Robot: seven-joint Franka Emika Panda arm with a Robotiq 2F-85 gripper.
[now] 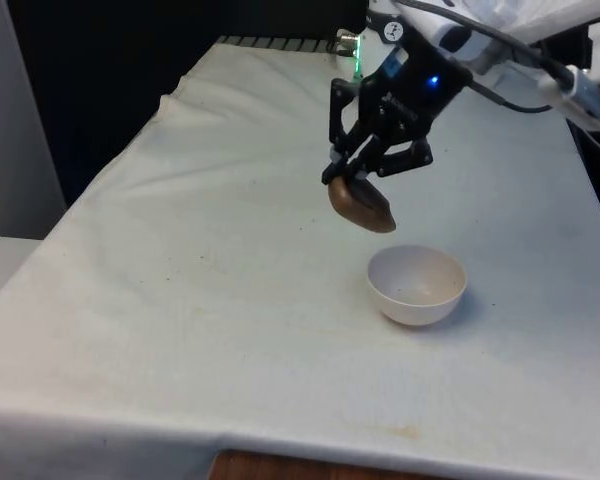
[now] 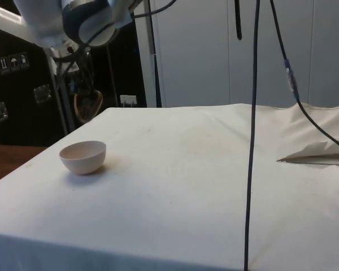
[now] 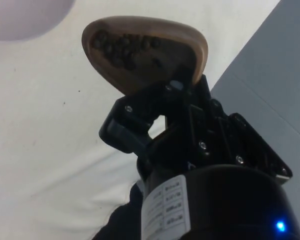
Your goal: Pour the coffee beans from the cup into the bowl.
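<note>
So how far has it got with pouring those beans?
Done: the tool has gripped the brown wooden cup by its rim and lifted it clear of the table. In hand: the cup hangs tilted near the white bowl, coffee beans inside it. Left: the pour itself; the bowl looks empty.

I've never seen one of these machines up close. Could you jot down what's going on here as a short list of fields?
gripper: shut on the rim of a brown cup, held in the air
cup: tilted, coffee beans inside
bowl: white, upright on the white tablecloth, looks empty
cup to bowl: cup is above the table, beside the bowl, toward the front view's left, not touching
pouring: no beans in the bowl yet
</note>
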